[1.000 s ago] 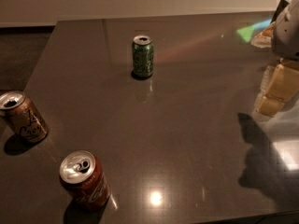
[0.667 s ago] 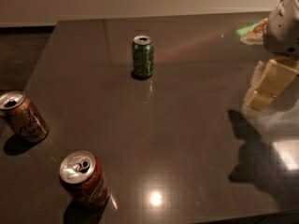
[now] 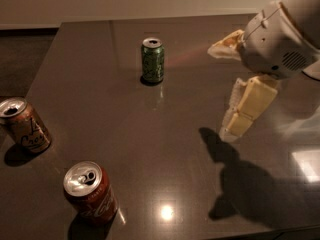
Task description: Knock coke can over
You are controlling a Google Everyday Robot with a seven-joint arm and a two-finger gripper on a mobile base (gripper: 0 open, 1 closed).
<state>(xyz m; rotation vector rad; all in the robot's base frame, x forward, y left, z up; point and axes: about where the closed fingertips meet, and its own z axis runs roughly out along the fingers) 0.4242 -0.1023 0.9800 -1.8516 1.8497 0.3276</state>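
Note:
The coke can [image 3: 90, 193], red with white script and a silver top, stands upright near the table's front left corner. My gripper [image 3: 221, 90] hangs above the right side of the table, well to the right of the coke can and farther back. Its two cream fingers are spread apart, one [image 3: 227, 43] pointing left at the top and one [image 3: 250, 104] pointing down toward the table. It holds nothing. Its shadow falls on the table below it.
A green can [image 3: 152, 60] stands upright at the back middle of the dark table [image 3: 165, 134]. A tan-orange can [image 3: 23, 125] stands upright at the left edge. The table's front edge runs just below the coke can.
My gripper has moved left, farther in over the table, and its shadow has shifted left with it. The three cans have not moved.

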